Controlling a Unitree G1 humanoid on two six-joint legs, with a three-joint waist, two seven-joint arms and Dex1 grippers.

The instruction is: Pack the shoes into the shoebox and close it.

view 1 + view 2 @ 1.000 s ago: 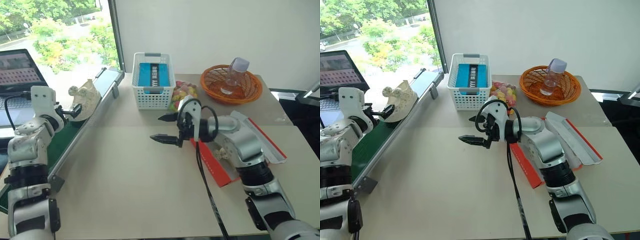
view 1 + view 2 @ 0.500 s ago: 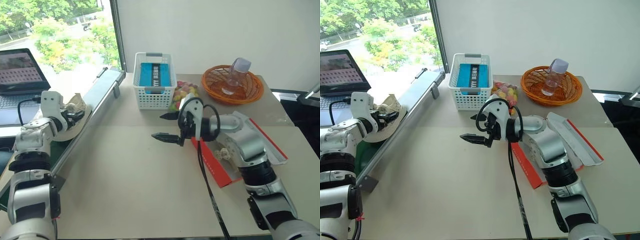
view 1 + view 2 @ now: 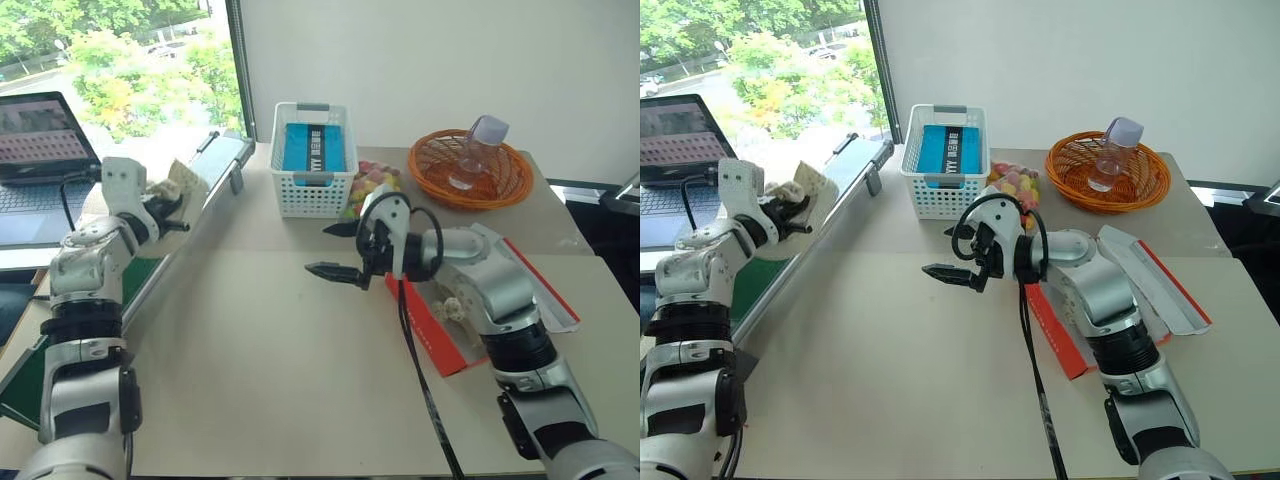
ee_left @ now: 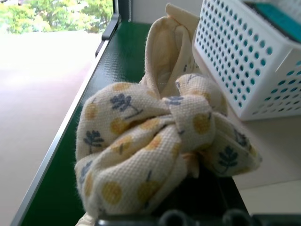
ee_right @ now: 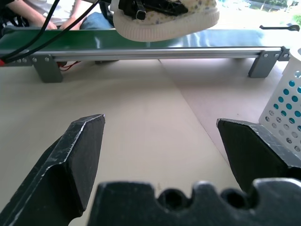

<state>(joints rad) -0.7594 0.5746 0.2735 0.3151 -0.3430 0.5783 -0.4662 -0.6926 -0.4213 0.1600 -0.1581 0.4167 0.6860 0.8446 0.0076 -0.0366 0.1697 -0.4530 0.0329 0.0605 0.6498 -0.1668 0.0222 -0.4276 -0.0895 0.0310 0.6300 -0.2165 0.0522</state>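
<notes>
Left gripper: clamped on one shoe, lifted above the green conveyor.
Right gripper: jaws apart, empty.
Shoebox: you find it beyond the right gripper, far from the held shoe; carry rightward.

Silver-grey arms, black joints, white wrist housings; black 2-fingered right claw, black cable.
</notes>
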